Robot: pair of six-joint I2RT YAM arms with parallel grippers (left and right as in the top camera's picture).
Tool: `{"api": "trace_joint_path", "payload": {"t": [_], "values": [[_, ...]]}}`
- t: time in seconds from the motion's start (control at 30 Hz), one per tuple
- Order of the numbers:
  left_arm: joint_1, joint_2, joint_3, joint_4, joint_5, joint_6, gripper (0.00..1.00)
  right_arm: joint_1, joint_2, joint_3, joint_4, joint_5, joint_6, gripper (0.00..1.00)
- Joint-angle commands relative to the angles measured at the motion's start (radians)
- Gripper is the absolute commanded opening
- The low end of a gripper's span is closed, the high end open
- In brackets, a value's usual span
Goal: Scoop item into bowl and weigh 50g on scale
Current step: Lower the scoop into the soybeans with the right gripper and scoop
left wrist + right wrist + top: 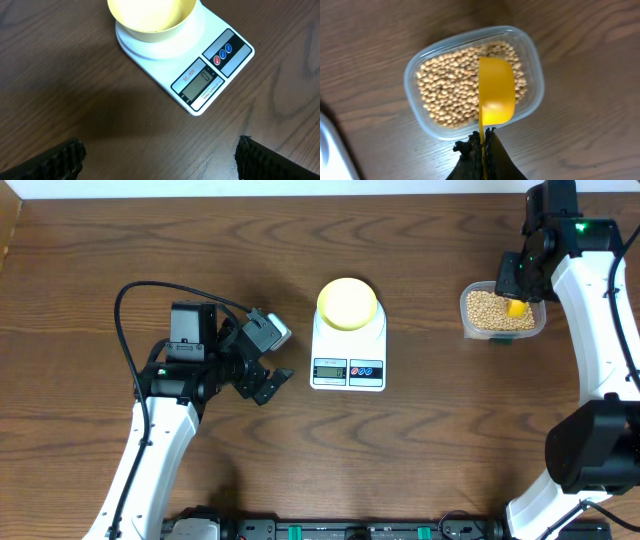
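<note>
The left arm rises from the near edge of the bench [90, 250] and bends toward the middle, its wrist turned toward the scale [348, 372]. The left claw [159, 146] hangs over bare wood just left of the scale, its fingers wide apart with nothing between them. The right arm runs up the right side and folds in over the far right corner. There the right claw [483, 144] points down with its jaws pressed together on the thin handle of a yellow scoop [496, 90]. The scoop's cup sits over the right half of a clear plastic tub [534, 65] filled with the tan beans [445, 92]. No beans show on the cup's yellow face, and whether it touches the pile cannot be told. The pale yellow bowl [347, 303] stands on the scale's round platform, and the part of its inside that shows looks bare. The scale's display and three buttons face the near edge, and the reading is too small to make out. Open bench lies between the scale and the tub, which are well apart.
</note>
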Motion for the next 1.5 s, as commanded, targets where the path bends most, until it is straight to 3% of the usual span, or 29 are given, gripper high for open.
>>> {"api": "trace_joint_path", "payload": {"t": [0.0, 0.53, 1.17, 1.47], "values": [[0.003, 0.006, 0.002, -0.003, -0.006, 0.018, 0.98, 0.005, 0.006, 0.015, 0.006, 0.061, 0.021, 0.01], [0.003, 0.006, 0.002, -0.003, -0.006, 0.018, 0.98, -0.022, 0.1, -0.003, 0.038, 0.006, -0.01, 0.01], [0.003, 0.006, 0.002, -0.003, -0.006, 0.018, 0.98, -0.12, 0.151, -0.003, 0.041, -0.41, -0.063, 0.01], [0.003, 0.006, 0.002, -0.003, -0.006, 0.018, 0.97, -0.178, 0.151, -0.003, 0.016, -0.501, -0.062, 0.01]]}}
